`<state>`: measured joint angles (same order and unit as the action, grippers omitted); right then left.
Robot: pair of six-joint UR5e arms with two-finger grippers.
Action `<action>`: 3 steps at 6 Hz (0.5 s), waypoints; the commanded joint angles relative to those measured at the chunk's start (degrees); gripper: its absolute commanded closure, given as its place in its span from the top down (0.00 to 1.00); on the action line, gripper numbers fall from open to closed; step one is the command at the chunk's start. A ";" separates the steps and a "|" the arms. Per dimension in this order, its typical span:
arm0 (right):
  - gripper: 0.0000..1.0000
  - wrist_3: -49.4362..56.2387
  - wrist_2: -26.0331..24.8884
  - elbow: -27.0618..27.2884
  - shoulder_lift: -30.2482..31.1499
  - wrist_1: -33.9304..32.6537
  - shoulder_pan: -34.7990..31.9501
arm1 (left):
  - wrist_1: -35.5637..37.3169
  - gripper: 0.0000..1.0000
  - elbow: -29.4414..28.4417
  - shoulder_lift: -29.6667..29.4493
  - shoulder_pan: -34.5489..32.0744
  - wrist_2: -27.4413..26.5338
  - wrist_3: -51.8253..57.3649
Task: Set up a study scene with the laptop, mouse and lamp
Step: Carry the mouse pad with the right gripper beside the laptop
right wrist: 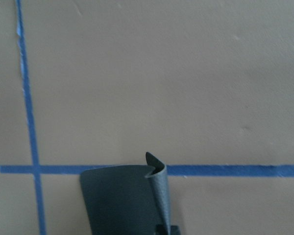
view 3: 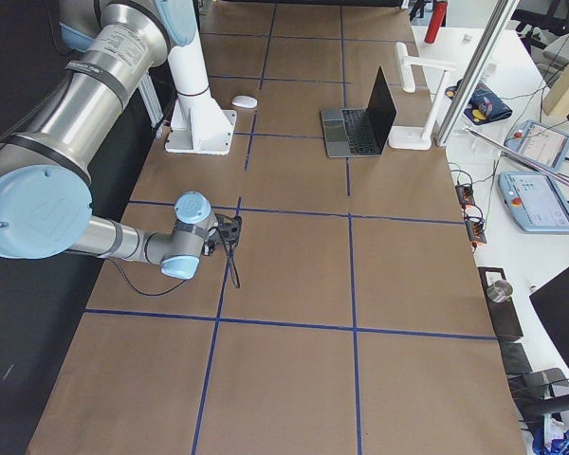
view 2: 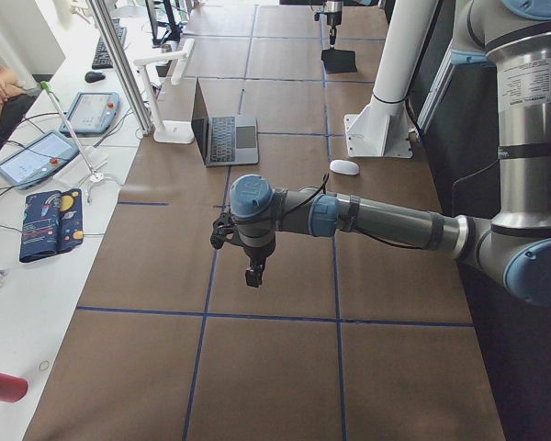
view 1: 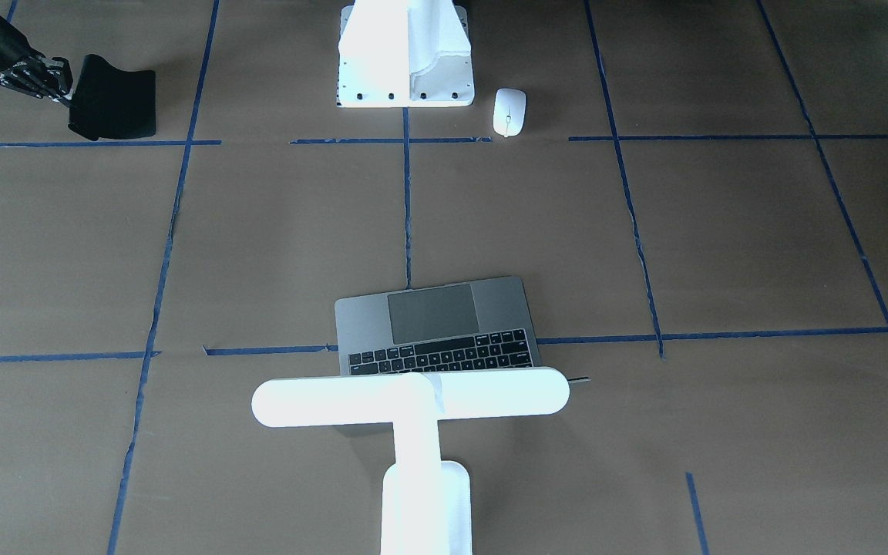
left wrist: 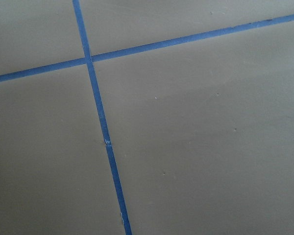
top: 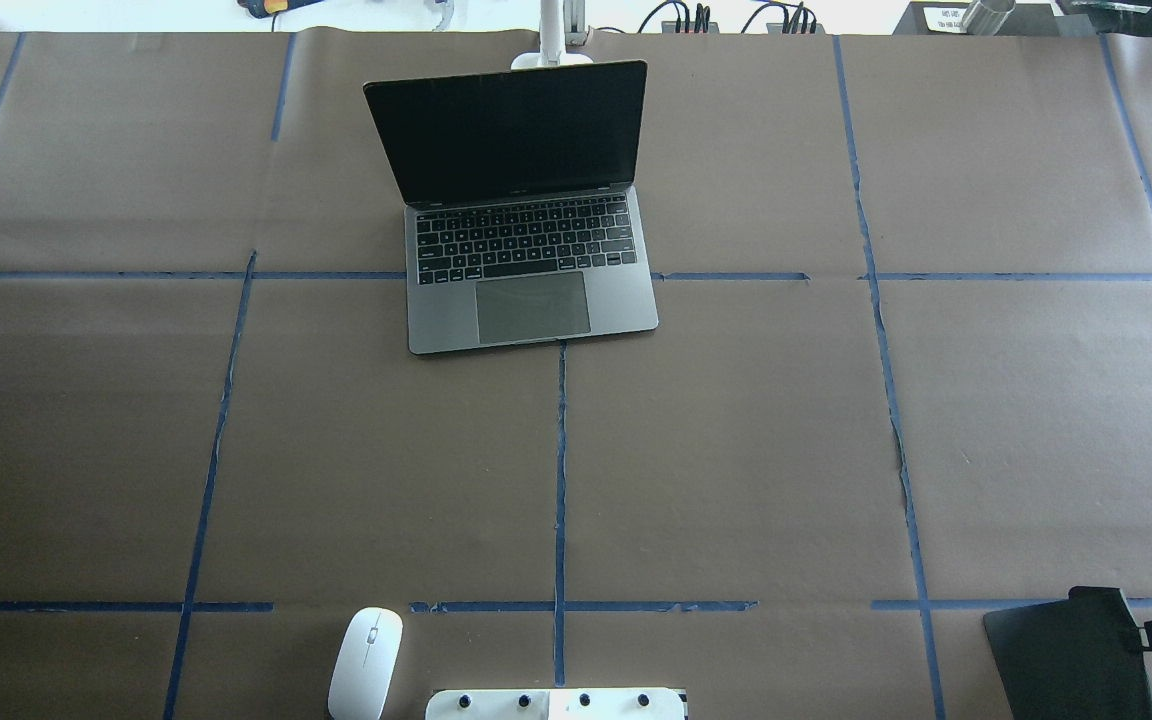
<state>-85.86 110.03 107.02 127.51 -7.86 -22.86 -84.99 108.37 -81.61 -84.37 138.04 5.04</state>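
Here, mouse point(view 1: 509, 112) lies well apart from right end effector point(view 1: 65, 91) (clamping mat point(view 1: 116, 104)).

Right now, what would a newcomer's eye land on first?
The open laptop at the far middle of the table, with the white lamp standing just behind its screen. Then the right gripper, pinching the edge of a black mat on the robot's near right.

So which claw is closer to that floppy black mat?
Right. The right gripper pinches the floppy black mat by its edge; the left gripper hangs above the brown table at the opposite end.
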 commanded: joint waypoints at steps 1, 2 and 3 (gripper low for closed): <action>0.00 0.34 10.00 -0.40 -8.38 -5.28 -14.95 | 0.09 1.00 0.00 0.05 0.09 1.34 -0.03; 0.00 0.69 10.90 -0.50 -13.47 -11.15 -17.89 | 0.09 1.00 0.00 0.05 0.09 1.61 -0.12; 0.00 0.86 11.87 -0.67 -18.91 -18.00 -19.83 | 0.09 1.00 0.00 -0.04 0.09 1.53 -0.21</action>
<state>-85.21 120.68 106.52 113.77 -19.63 -40.15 -84.91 108.38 -81.58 -84.30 139.50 4.91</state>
